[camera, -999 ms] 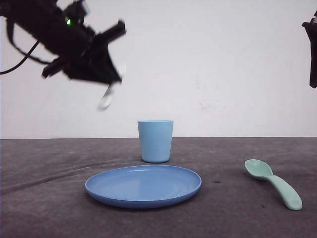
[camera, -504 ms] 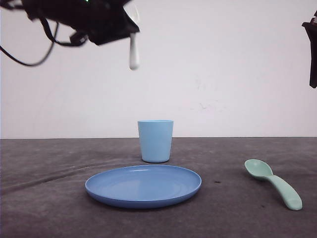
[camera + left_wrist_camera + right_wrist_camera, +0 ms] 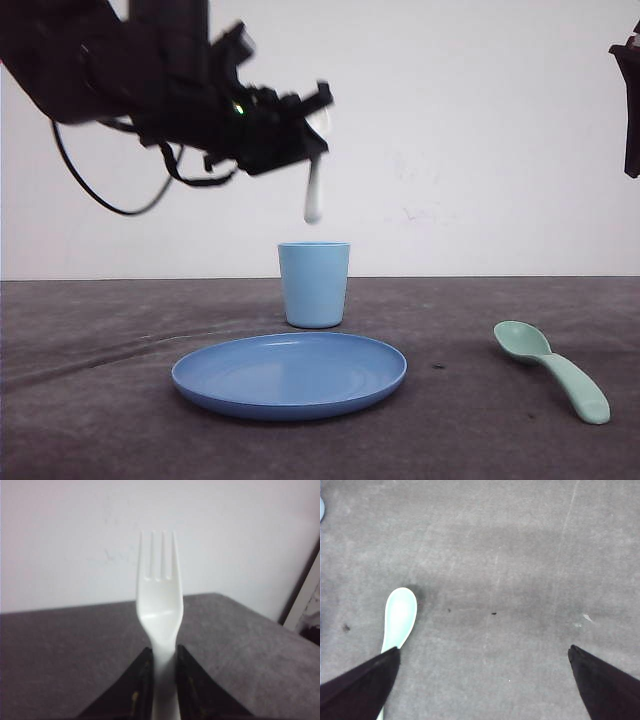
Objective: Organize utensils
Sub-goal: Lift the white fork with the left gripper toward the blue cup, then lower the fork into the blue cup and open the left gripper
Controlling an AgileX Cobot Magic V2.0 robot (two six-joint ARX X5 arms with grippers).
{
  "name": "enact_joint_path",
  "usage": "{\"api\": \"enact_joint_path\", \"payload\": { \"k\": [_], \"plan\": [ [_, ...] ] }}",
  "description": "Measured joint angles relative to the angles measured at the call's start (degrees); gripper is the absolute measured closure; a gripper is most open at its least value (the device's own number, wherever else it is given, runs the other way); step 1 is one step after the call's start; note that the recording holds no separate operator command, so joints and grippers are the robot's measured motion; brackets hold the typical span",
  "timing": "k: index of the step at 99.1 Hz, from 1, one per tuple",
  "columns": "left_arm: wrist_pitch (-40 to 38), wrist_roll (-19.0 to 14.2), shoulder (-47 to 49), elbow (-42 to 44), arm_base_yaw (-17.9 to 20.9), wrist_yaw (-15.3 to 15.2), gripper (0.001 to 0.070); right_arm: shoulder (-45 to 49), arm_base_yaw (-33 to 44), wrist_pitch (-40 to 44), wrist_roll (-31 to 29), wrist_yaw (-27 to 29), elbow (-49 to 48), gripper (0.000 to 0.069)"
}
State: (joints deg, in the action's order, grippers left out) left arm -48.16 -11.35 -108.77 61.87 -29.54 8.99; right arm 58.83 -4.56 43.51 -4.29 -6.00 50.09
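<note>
My left gripper [image 3: 306, 152] is shut on the neck of the white fork [image 3: 313, 196], which hangs down from the fingers just above the light blue cup [image 3: 314, 284]. Seen from the left wrist, the fork [image 3: 161, 605] sticks out past the gripper [image 3: 164, 652] with its four tines pointing away, the jaws pressed on both sides of it. The mint-green spoon [image 3: 553, 370] lies on the table at the right, bowl toward the cup. My right gripper [image 3: 484, 652] is open high above the table, and the spoon's bowl [image 3: 400, 612] lies beside one finger.
A round blue plate [image 3: 290, 375] lies in front of the cup, near the table's front. The dark grey table [image 3: 470, 430] ends at a white wall behind. Part of the right arm [image 3: 630, 100] hangs at the right edge.
The left arm has swung right and risen a little with the fork, from the upper left to just above the cup. Spoon, plate and right arm have not moved.
</note>
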Motion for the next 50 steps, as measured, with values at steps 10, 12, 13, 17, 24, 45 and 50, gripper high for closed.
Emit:
{"api": "enact_joint_path", "payload": {
  "k": [10,12,13,17,24,45,50],
  "plan": [
    [0.11,0.02,-2.36,0.52,-0.17,0.02,0.0667,0.00,0.00,0.00,0.00,0.00,0.00,0.0011],
    [0.26,0.07,-2.71,0.52,-0.22,0.00,0.0667,0.00,0.00,0.02,0.00,0.00,0.00,0.0011],
    [0.37,0.13,-2.89,0.52,-0.22,0.00,0.0667,0.00,0.00,0.00,0.00,0.00,0.00,0.0011],
    [0.90,0.44,-3.48,0.52,-0.22,0.00,0.0667,0.00,0.00,0.02,0.00,0.00,0.00,0.0011],
    [2.82,1.42,-4.22,0.52,-0.24,0.00,0.0667,0.00,0.00,0.00,0.00,0.00,0.00,0.0011],
    [6.54,2.64,-5.62,0.52,-0.31,0.02,0.0667,0.00,0.00,0.02,0.00,-0.02,0.00,0.0011],
    [6.93,2.82,-5.70,0.52,-0.37,0.00,0.0667,0.00,0.00,0.02,0.00,-0.02,0.00,0.0011]
  ]
}}
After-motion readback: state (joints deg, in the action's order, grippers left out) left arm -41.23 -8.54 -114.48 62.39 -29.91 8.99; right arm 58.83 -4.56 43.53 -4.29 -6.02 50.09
